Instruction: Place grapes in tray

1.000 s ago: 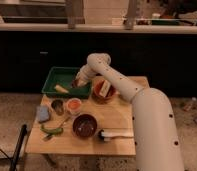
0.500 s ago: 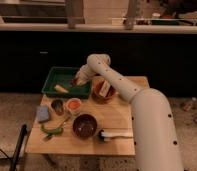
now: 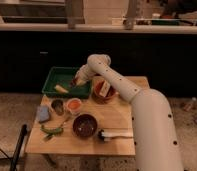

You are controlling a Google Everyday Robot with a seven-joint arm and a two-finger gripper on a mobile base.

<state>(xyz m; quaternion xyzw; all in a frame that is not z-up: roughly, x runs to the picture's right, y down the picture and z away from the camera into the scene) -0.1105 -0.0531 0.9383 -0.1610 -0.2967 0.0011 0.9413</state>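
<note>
The green rectangular tray (image 3: 53, 76) stands at the table's back left. My arm reaches over the table from the right. My gripper (image 3: 77, 80) is low over the right part of the tray, inside its rim. A pale yellow piece (image 3: 61, 89) lies in the tray just left of the gripper. I can make out the grapes; a dark reddish cluster shows in the tray, at the gripper's tip.
A brown bowl (image 3: 103, 90) with food stands right of the tray, under my arm. In front of the tray are a metal cup (image 3: 57, 106), a small bowl with orange filling (image 3: 73, 105), a blue sponge (image 3: 43, 114), green pods (image 3: 52, 130), a dark bowl (image 3: 85, 125) and a white object (image 3: 114, 134).
The gripper stays over the tray's right part. Nothing on the table has visibly moved.
</note>
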